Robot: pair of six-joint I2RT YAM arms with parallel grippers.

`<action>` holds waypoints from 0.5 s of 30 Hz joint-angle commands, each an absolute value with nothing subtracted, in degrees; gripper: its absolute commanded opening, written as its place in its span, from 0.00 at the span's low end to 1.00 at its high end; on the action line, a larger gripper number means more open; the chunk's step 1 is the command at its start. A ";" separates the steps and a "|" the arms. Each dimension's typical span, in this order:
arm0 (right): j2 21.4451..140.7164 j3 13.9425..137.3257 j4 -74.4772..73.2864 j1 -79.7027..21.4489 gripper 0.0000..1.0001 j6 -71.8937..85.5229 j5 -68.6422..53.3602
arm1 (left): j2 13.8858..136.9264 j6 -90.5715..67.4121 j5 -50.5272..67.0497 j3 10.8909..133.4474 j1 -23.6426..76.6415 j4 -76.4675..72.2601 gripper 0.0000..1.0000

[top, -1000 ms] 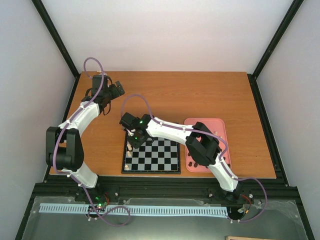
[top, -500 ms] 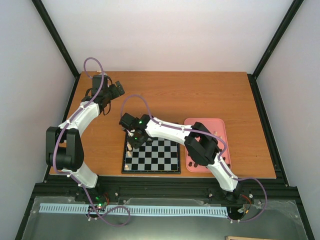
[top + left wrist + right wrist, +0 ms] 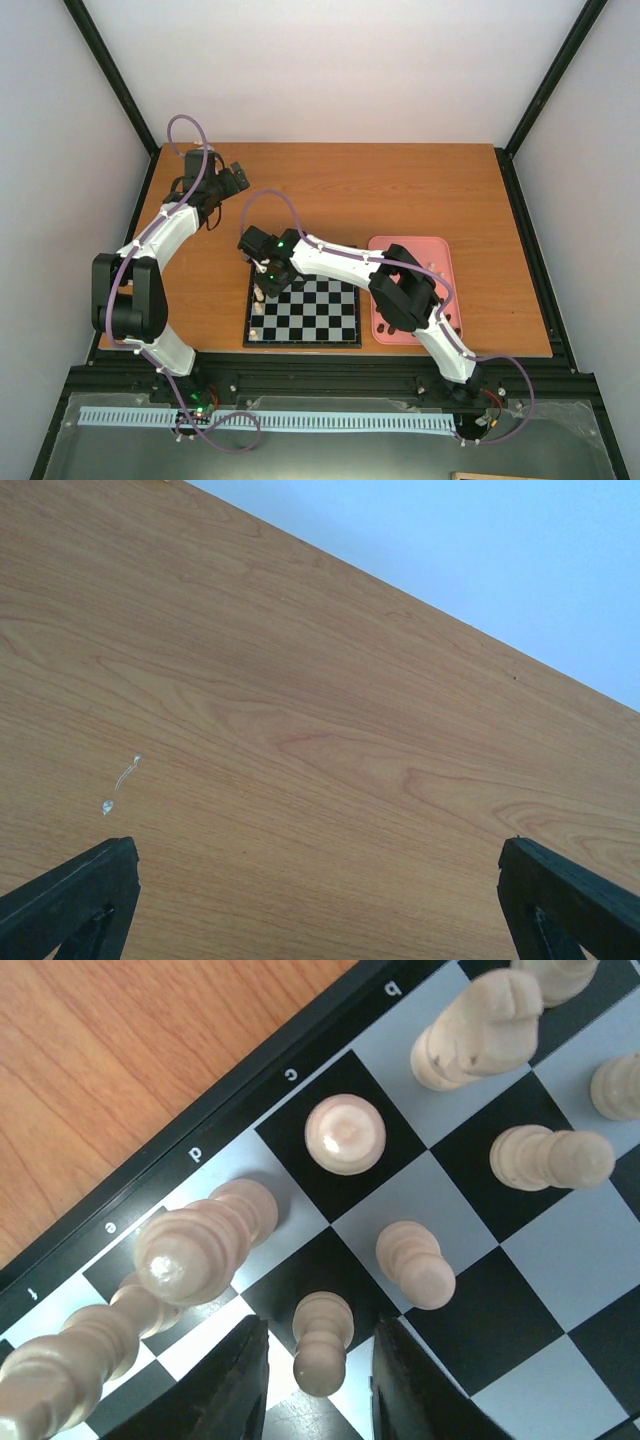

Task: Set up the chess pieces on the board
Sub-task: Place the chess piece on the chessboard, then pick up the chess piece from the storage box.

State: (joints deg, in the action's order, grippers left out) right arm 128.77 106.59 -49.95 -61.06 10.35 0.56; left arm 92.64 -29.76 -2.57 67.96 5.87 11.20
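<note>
The right gripper (image 3: 318, 1332) has been eased slightly open, so the cream pawn (image 3: 322, 1355) is released, left standing near the lettered edge of the board (image 3: 480, 1310); the left gripper (image 3: 315, 855) is held wide open, empty

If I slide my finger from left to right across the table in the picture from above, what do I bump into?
left end effector → board → pink tray
</note>
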 commanded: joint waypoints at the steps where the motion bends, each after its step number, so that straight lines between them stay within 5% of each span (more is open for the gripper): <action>1: 124.65 105.57 -49.06 -61.94 0.36 9.60 1.31 | 92.35 -29.27 -3.08 69.08 5.49 10.90 1.00; 15: 106.59 87.77 -47.46 -59.32 0.52 14.20 13.90 | 92.40 -29.26 -2.93 69.17 5.47 10.90 1.00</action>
State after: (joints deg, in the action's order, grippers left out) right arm 112.62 94.35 -47.37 -61.01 11.18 7.79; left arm 92.64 -29.76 -2.57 67.96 5.87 11.20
